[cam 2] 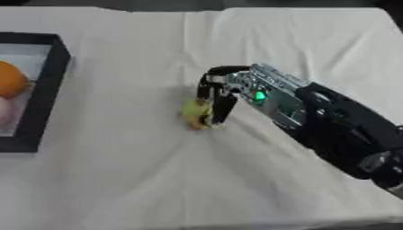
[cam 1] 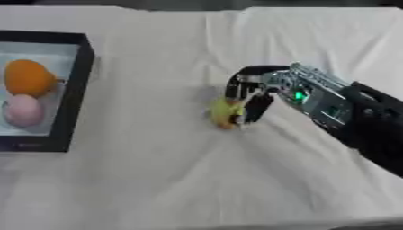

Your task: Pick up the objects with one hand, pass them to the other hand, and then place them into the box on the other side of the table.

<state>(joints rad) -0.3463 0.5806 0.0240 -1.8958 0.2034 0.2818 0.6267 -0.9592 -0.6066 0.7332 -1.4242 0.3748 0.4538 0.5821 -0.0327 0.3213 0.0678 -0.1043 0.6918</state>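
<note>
Right hand point(cam 1: 250, 96), reaching in from the right edge, its black fingers point(cam 1: 257, 109) curled downward around a small yellow object point(cam 1: 224, 113) that lies on the white cloth point(cam 1: 173, 179). The fingers close over the object's right side and top; the object shows just to the left of the fingertips and beneath them, touching the cloth. Its exact shape cannot be made out; a darker, orange-brown patch shows at its lower edge. Behind the hand, the wrist point(cam 1: 315, 96) carries silver parts and a small green light point(cam 1: 299, 95), and the black forearm point(cam 2: 354, 134) runs down toward the lower right corner.

Well to the left of the hand, at the left edge, stands a black-walled box point(cam 1: 75, 90) with a pale floor. Inside it lie an orange object point(cam 1: 28, 77) and, just below and touching it, a pink object point(cam 1: 24, 110). The cloth is creased, with folds running out below and to the right of the hand.
</note>
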